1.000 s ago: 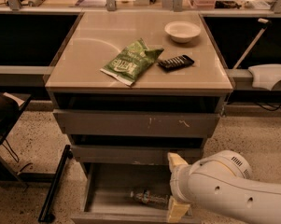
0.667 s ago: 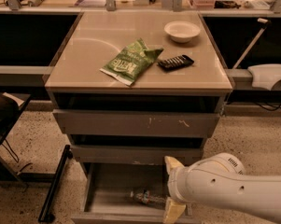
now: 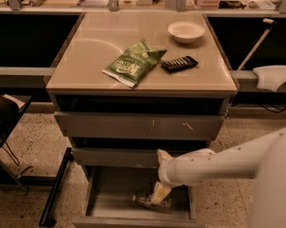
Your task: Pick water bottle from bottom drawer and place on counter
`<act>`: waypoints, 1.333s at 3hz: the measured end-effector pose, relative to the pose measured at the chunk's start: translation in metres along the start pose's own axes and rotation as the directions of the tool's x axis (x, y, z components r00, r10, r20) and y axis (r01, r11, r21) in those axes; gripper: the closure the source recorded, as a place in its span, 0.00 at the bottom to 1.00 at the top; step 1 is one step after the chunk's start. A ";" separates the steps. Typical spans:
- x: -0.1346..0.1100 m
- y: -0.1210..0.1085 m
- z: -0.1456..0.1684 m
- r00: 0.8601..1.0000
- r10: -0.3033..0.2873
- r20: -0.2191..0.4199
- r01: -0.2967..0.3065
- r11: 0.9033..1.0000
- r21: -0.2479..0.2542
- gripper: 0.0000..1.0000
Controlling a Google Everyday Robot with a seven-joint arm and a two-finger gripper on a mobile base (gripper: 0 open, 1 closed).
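Down in the open drawer (image 3: 103, 199), the gripper (image 3: 159, 194) hangs right over the bottle (image 3: 144, 202), which lies on its side on the drawer floor; grasping or not, I cannot tell. Up on the counter (image 3: 85, 56): chip bag (image 3: 133, 63), black snack bar, bowl (image 3: 185, 31) at the back.

Counter (image 3: 85, 56) glossy beige; water bottle (image 3: 143, 201) clear crinkled plastic; claw (image 3: 159, 194) low in bottom drawer (image 3: 114, 189).
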State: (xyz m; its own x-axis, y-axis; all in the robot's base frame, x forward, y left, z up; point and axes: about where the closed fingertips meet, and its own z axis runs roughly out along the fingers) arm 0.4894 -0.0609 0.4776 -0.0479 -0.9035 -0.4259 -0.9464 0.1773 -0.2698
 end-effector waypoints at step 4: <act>0.017 0.033 0.105 0.995 0.091 0.048 -0.082 0.983 -0.167 0.00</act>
State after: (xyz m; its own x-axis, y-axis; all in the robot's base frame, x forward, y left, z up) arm 0.4911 -0.0292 0.3708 -0.1183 -0.8640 -0.4894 -0.9793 0.1831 -0.0865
